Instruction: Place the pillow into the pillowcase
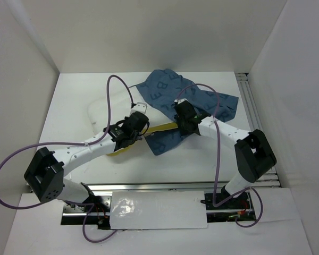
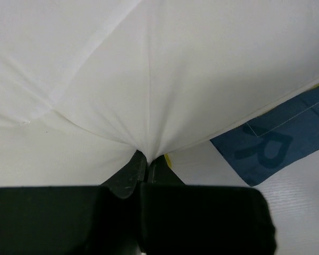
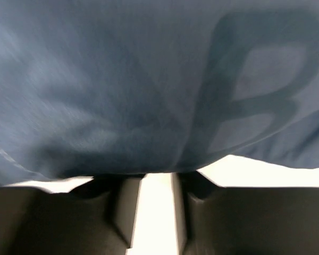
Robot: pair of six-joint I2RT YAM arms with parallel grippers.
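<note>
Pillow [image 2: 149, 69]: one, pinched by left gripper [image 2: 147, 159]; pillowcase [image 1: 170, 95]: one.

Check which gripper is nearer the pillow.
Left. The left gripper pinches the pillow in its fingers; the right gripper is at the pillowcase, just beside the pillow.
</note>
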